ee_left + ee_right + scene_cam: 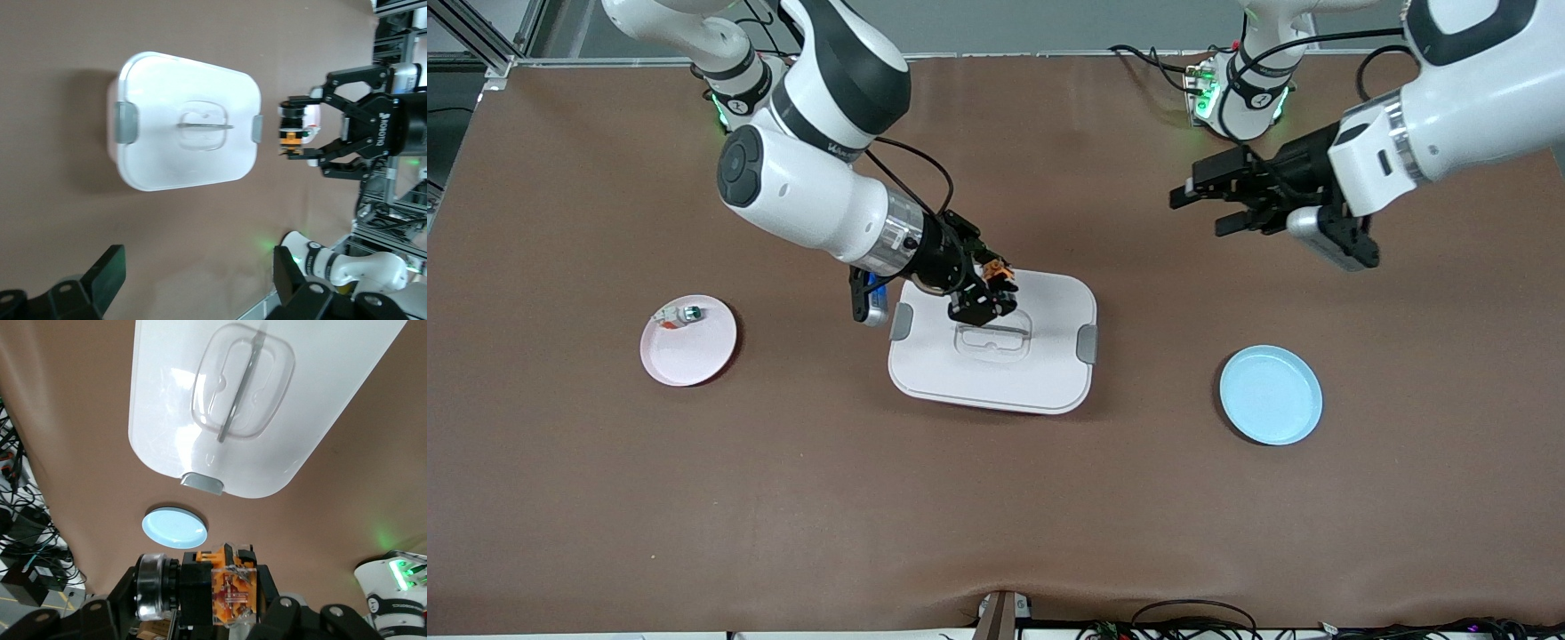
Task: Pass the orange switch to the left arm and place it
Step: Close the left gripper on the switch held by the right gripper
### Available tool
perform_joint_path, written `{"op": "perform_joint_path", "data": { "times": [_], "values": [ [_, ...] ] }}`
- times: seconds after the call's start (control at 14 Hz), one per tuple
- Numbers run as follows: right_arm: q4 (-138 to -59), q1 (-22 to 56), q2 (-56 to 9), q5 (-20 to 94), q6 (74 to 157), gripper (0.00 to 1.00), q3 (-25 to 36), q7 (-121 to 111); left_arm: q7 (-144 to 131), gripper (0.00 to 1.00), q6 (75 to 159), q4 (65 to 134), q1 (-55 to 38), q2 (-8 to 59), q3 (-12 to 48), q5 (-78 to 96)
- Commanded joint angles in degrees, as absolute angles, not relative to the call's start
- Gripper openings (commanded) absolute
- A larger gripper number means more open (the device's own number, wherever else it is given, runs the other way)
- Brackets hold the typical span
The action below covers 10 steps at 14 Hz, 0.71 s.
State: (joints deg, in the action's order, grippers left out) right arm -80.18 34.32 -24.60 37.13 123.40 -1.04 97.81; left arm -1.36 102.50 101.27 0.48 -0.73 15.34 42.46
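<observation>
The orange switch (996,267), orange and black, is clamped in my right gripper (996,289), which is shut on it in the air over the lid of the white box (996,356). In the right wrist view the switch (215,587) fills the jaws, with the box (267,453) below. My left gripper (1202,209) hangs open and holds nothing, over bare table toward the left arm's end. The left wrist view shows its spread fingers (110,275), the box (187,160) and the switch (291,130) in the right gripper (299,133).
A pink plate (694,356) with a small white-and-silver green-capped part (680,314) lies toward the right arm's end. A light-blue plate (1270,394) sits toward the left arm's end, also in the right wrist view (175,527). Brown mat covers the table.
</observation>
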Motion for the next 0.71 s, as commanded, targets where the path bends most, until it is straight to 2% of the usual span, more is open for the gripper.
{"op": "perform_joint_path", "data": {
  "times": [0.0,0.14,0.21,0.5,0.64],
  "values": [
    [-75.07,35.59,-27.5,39.28,123.92,0.0,-0.44,100.28,-0.88,0.9,105.64,101.78,0.62,0.61,17.05,45.09],
    [-71.74,35.94,-29.52,39.29,123.93,0.0,-0.44,102.9,-1.75,0.85,109.4,101.78,0.53,1.75,19.24,46.75],
    [-69.8,35.95,-30.58,39.29,124.01,0.0,-0.44,103.96,-2.37,0.78,111.42,101.69,0.44,2.63,20.38,47.19],
    [-63.38,36.91,-34.88,39.2,124.45,0.0,-0.44,107.66,-4.74,0.76,118.63,101.51,0.44,5.27,24.16,48.77],
    [-63.02,37.87,-35.33,39.2,127.95,0.0,-0.44,108.89,-4.92,0.74,122.41,101.51,0.44,6.5,25.83,50.27]
  ]
}}
